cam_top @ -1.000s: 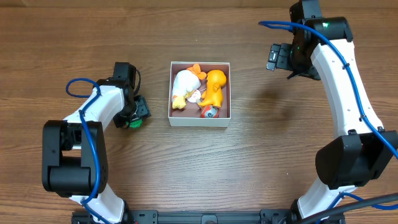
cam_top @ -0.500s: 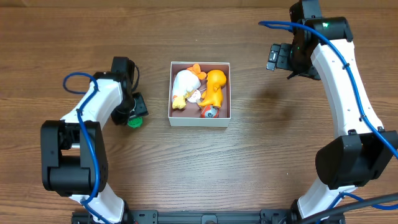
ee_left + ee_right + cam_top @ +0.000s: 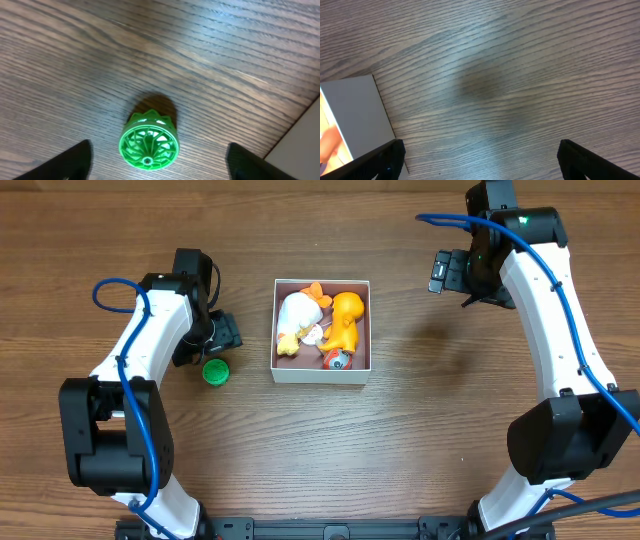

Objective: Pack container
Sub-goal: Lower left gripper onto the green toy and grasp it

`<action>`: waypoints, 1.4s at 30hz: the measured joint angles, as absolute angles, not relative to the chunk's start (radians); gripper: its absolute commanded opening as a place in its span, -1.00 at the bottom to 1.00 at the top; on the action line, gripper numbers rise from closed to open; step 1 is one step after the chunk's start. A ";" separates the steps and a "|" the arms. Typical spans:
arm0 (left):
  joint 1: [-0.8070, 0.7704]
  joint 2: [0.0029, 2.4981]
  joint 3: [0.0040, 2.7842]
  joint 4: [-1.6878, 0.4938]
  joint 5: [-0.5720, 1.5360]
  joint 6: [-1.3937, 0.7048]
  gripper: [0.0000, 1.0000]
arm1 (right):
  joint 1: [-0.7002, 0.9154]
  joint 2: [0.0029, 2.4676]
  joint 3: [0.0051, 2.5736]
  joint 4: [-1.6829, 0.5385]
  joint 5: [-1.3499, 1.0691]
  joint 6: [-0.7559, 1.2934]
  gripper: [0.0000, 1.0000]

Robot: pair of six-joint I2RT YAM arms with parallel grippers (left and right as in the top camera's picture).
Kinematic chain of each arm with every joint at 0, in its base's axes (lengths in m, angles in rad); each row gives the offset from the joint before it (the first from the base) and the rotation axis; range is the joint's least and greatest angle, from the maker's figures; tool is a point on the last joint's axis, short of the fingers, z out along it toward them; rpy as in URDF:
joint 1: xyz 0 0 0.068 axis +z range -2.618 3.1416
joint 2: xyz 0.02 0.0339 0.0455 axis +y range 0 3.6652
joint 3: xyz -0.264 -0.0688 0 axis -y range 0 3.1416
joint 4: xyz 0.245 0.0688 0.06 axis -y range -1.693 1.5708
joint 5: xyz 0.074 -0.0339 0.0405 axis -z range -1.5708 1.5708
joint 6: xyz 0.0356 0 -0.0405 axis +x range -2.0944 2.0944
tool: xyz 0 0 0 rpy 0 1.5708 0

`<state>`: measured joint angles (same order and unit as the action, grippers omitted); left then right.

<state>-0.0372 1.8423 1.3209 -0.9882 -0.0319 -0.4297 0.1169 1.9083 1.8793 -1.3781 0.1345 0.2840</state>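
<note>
**Container centre, both jaws open, green wheel loose on the left**

Overhead: You've got the container (image 3: 320, 376) mid-surface (image 3: 420, 440), btwn the two arms. Inside it: a white toy (image 3: 295, 315) on the left, an orange toy (image 3: 346, 315) on the right, the two touching, and a small red ball (image 3: 337, 360) at the front, against the orange one. The green wheel (image 3: 215, 371) sits on the surface outside the box, to its left, near but not touching the wall. Your left arm (image 3: 150, 350) reaches in from the left, w/ its jaws just beyond the wheel. Your right arm (image 3: 540, 310) is up at the far right, w/ its jaws well apart from the container.

Left wrist: Left jaws are open. The fingers (image 3: 75, 160) show at the two bottom corners, wide apart. The wheel lies flat btwn them, spokes up, w/ bare wood on either side, so nothing's gripped. A pale bit of container wall (image 3: 300, 145) cuts the bottom-right corner.

Right wrist: Right jaws are open too, fingers (image 3: 380, 157) at the bottom corners and only bare wood btwn them. A container corner (image 3: 360, 115) shows at the left edge, w/ a sliver of orange inside it.
</note>
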 measured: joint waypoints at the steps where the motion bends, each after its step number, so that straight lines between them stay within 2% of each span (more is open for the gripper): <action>1: -0.037 1.842 1.319 -0.984 -0.024 -0.433 1.00 | 0.117 1.908 1.879 -1.378 0.135 0.284 1.00; 12: -0.037 1.843 1.190 -0.843 0.005 -0.430 0.96 | 0.117 1.908 1.879 -1.378 0.134 0.284 1.00; 33: -0.037 1.843 1.089 -0.731 0.007 -0.431 0.90 | 0.117 1.908 1.879 -1.378 0.134 0.284 1.00; 35: -0.037 1.842 1.086 -0.724 0.005 -0.433 0.84 | 0.117 1.908 1.879 -1.378 0.135 0.284 1.00; 40: -0.037 1.842 1.083 -0.708 -0.011 -0.435 0.41 | 0.117 1.908 1.879 -1.378 0.135 0.284 1.00; 42: -0.037 1.842 1.081 -0.706 -0.018 -0.439 0.33 | 0.117 1.908 1.879 -1.378 0.134 0.284 1.00</action>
